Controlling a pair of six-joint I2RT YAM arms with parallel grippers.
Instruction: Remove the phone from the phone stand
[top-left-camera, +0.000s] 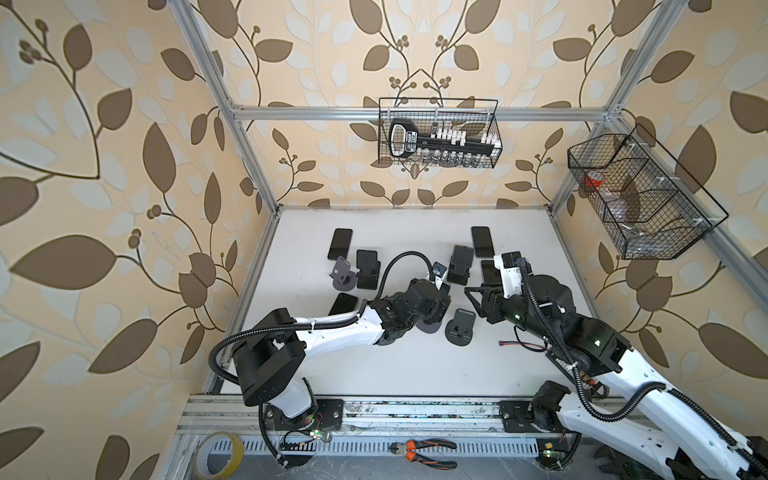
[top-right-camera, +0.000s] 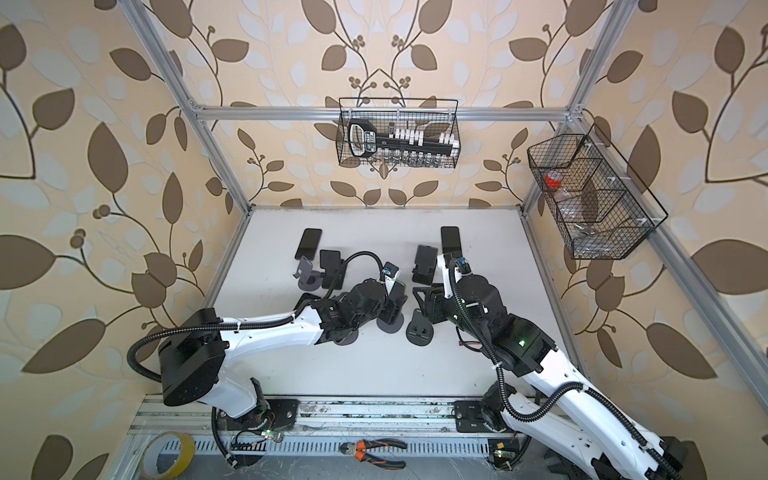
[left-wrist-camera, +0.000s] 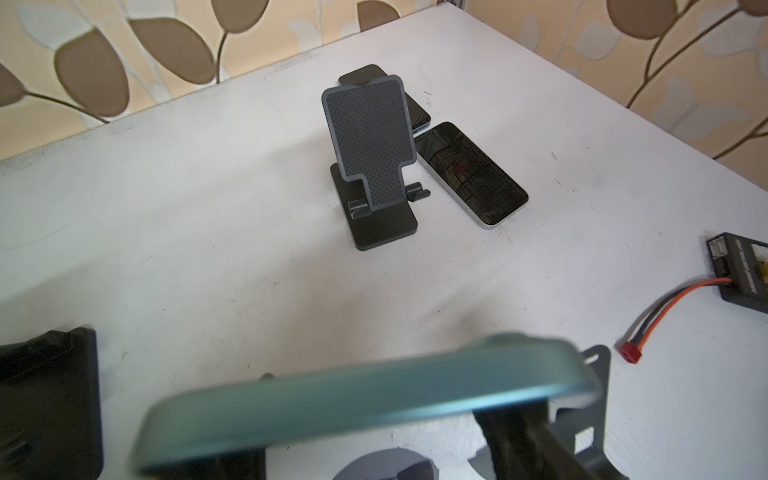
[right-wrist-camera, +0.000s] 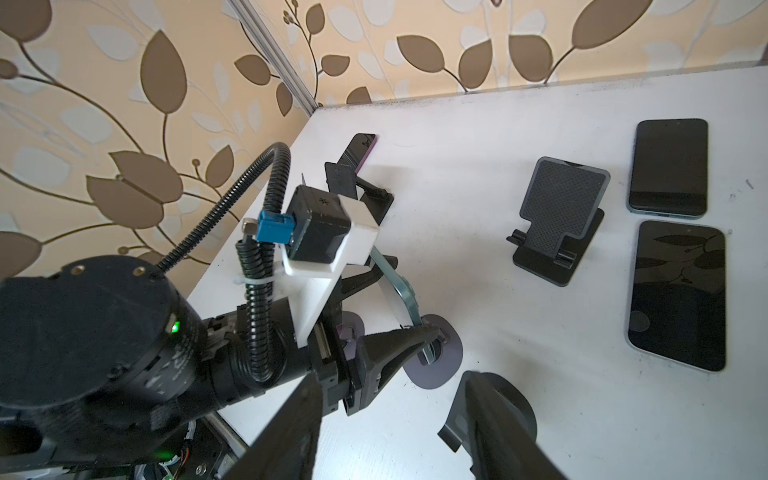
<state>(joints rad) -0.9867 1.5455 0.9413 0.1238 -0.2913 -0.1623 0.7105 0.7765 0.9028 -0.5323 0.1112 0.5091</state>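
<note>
My left gripper (left-wrist-camera: 382, 419) is shut across a teal-edged phone (left-wrist-camera: 374, 395), which fills the lower part of the left wrist view. In the right wrist view that phone (right-wrist-camera: 395, 286) hangs tilted between the left gripper's fingers (right-wrist-camera: 399, 336). Its lower end is right at the purple-grey round phone stand (right-wrist-camera: 440, 357); I cannot tell whether they touch. In both top views the left wrist (top-left-camera: 424, 299) (top-right-camera: 374, 299) hides the phone above that stand (top-left-camera: 428, 326). My right gripper (right-wrist-camera: 386, 432) (top-left-camera: 478, 299) stands open just right of it, with bare table between its fingers.
An empty dark round stand (top-left-camera: 460, 328) sits by the right gripper. An empty black stand with a dotted pad (left-wrist-camera: 370, 158) stands farther back, beside two flat phones (right-wrist-camera: 669, 166) (right-wrist-camera: 677, 295). Two more stands (top-left-camera: 343, 276) (top-left-camera: 368, 268) and flat phones (top-left-camera: 340, 243) lie at the left. A wired module (left-wrist-camera: 739, 270) lies near the right arm.
</note>
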